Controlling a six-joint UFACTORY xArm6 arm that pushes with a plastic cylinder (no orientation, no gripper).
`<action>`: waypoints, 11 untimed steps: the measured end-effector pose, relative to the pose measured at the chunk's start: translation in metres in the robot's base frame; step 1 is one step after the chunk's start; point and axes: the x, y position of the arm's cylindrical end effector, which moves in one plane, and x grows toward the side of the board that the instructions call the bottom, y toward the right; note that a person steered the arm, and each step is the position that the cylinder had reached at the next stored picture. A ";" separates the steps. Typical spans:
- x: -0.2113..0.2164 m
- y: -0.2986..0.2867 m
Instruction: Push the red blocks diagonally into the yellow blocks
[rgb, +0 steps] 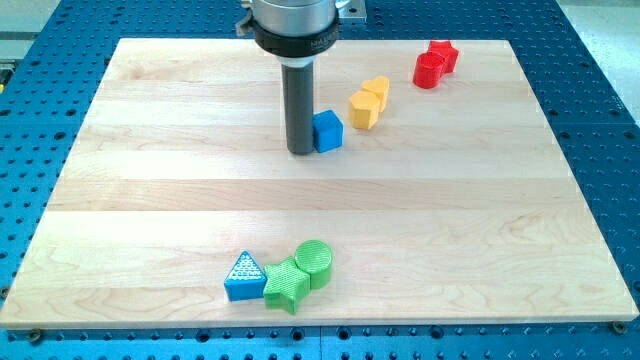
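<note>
Red blocks (435, 64) sit untouched near the top right corner; my tip (301, 151), a bare rod holding nothing, touches the blue cube (328, 131). Next, I'd circle behind the reds toward the yellow blocks (368, 102).

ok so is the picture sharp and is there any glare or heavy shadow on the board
Camera view: sharp across the wooden board, lighting even, no strong glare. Only soft, short shadows sit under my tip, the blue cube beside it, the yellow blocks and the red blocks.
</note>
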 end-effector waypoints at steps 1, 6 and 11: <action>0.009 0.058; -0.163 0.344; -0.088 0.090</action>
